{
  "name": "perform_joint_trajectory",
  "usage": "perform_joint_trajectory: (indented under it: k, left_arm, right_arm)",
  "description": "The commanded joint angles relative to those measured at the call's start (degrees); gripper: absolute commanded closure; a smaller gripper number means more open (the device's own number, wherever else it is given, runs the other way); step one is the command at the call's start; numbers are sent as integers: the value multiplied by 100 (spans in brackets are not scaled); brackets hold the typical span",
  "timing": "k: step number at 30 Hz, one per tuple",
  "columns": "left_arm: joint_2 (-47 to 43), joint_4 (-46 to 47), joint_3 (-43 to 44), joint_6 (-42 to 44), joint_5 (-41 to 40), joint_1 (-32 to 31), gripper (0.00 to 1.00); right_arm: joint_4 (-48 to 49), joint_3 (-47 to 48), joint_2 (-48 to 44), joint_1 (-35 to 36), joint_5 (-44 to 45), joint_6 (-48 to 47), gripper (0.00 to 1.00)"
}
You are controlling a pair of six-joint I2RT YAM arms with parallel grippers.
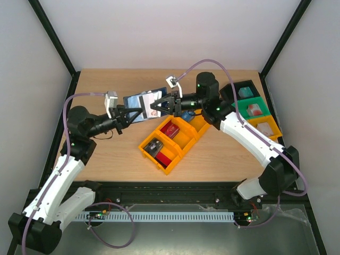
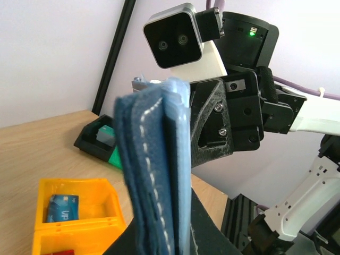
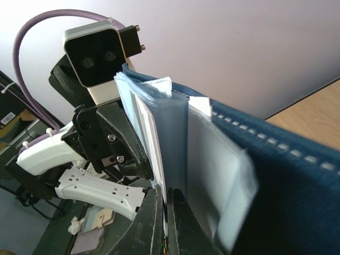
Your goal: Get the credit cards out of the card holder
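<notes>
The navy card holder (image 1: 142,101) hangs open above the table, lighter blue inside. My left gripper (image 1: 132,113) is shut on its left edge. In the left wrist view the card holder (image 2: 151,170) stands edge-on between my left gripper's (image 2: 167,236) dark fingers. My right gripper (image 1: 156,108) is shut on a thin pale card (image 3: 153,139) that still sits in an inner pocket; in the right wrist view my right gripper (image 3: 169,207) pinches the card's lower edge, with the card holder (image 3: 297,175) to its right. A red card (image 1: 171,129), a dark card (image 1: 153,146) and a blue card (image 2: 60,207) lie in the yellow bin (image 1: 183,144).
The yellow three-compartment bin (image 2: 101,188) sits on the table below both grippers. Small black (image 1: 234,91), green (image 1: 241,109) and yellow (image 1: 276,127) bins with small items line the right edge. Black frame posts stand at the back corners.
</notes>
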Motion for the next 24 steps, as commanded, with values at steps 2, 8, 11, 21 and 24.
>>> perform_joint_trajectory:
  k: [2,8,11,21,24]
  left_arm:
    - [-114,65,-62,-10,32,23,98]
    - [-116,-482,-63,-116,-1260,109,98]
    - [-138,-297,-170,-187,-1281,266,98]
    - [-208,288,-200,-146,-521,252,98]
    - [-196,597,-216,-214,-169,203,98]
  right_arm:
    - [-473,-41,-428,-548,223,-318,98]
    - [-2687,899,-506,-784,1450,-2096,98]
    - [-3436,1521,-402,-787,1518,-2553,98]
    - [-403,571,-360,-130,405,-589,77]
    - [-160,579,-122,-86,430,-328,68]
